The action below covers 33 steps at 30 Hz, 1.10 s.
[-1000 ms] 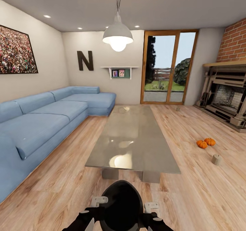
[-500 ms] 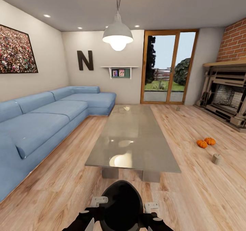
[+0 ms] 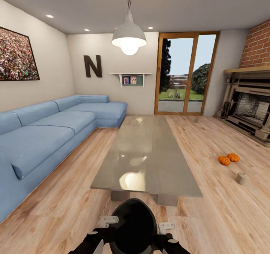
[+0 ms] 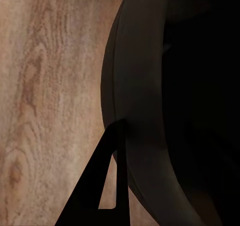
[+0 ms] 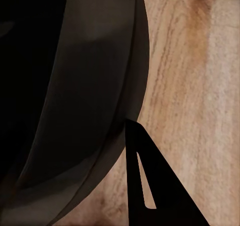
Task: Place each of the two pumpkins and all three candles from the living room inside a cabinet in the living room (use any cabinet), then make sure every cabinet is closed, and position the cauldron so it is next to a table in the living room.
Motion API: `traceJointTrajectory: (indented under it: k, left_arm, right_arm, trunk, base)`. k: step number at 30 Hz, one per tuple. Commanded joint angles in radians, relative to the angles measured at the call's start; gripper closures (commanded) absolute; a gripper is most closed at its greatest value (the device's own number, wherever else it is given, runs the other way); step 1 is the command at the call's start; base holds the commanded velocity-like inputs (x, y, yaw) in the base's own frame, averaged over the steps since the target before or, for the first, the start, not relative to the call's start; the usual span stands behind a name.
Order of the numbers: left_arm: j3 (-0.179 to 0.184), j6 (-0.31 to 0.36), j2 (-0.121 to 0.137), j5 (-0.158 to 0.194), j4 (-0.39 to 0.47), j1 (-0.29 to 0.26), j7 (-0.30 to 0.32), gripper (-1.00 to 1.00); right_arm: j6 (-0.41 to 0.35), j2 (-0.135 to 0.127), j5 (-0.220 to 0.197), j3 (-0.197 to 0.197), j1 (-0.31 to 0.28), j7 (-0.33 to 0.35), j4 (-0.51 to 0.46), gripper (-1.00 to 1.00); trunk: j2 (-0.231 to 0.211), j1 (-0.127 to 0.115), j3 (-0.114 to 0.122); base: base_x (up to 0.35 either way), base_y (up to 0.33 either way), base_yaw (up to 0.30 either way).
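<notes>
A: What can't we make out from here?

B: Quite a lot. In the head view the black cauldron between our arms blocks the floor right in front of us, and both arms are cut off at the lower edge. The near legs of the glass-topped coffee surface are partly hidden behind it too.

A: And the left end effector?

B: In the left wrist view we see one dark finger silhouette against the wooden floor, beside the curved black cauldron. We cannot tell how far it is open, nor whether it holds anything. The same goes for the right end effector: a single dark finger over the planks, next to the cauldron, and its opening cannot be judged.

A: Where are the pumpkins?

B: On the floor well off to our right front, to the right of the coffee surface, touching or nearly touching each other, in front of the fireplace. They lie well apart from both end effectors. A small beige candle stands on the floor just nearer to us than the pumpkins; another small object by the glass door is too small for us to identify.
</notes>
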<state>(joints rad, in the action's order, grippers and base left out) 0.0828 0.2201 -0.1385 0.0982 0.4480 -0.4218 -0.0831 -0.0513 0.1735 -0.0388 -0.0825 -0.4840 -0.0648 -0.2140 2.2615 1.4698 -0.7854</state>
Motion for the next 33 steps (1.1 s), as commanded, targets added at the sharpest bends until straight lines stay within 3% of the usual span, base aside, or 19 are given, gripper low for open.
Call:
traceJointTrajectory:
  k: [1,15,33]
  left_arm:
    - [0.009,0.001,0.000,-0.005,0.005,0.000,-0.009,1.00]
    - [0.009,-0.001,0.000,-0.005,0.005,0.000,-0.009,1.00]
    - [0.008,-0.001,0.000,-0.005,0.005,0.000,-0.009,1.00]
  right_arm:
    - [-0.005,0.001,-0.018,0.004,-0.001,0.003,-0.001,1.00]
    - [-0.005,0.001,-0.018,0.004,-0.001,0.003,-0.001,1.00]
    - [-0.005,0.001,-0.018,0.004,-0.001,0.003,-0.001,1.00]
  trunk:
    - [0.001,0.000,-0.001]
    - [0.015,0.007,-0.007]
    - [0.092,0.050,-0.042]
  base:
    - [0.032,0.000,0.000]
    - [0.003,0.000,0.000]
    - [0.000,0.000,0.000]
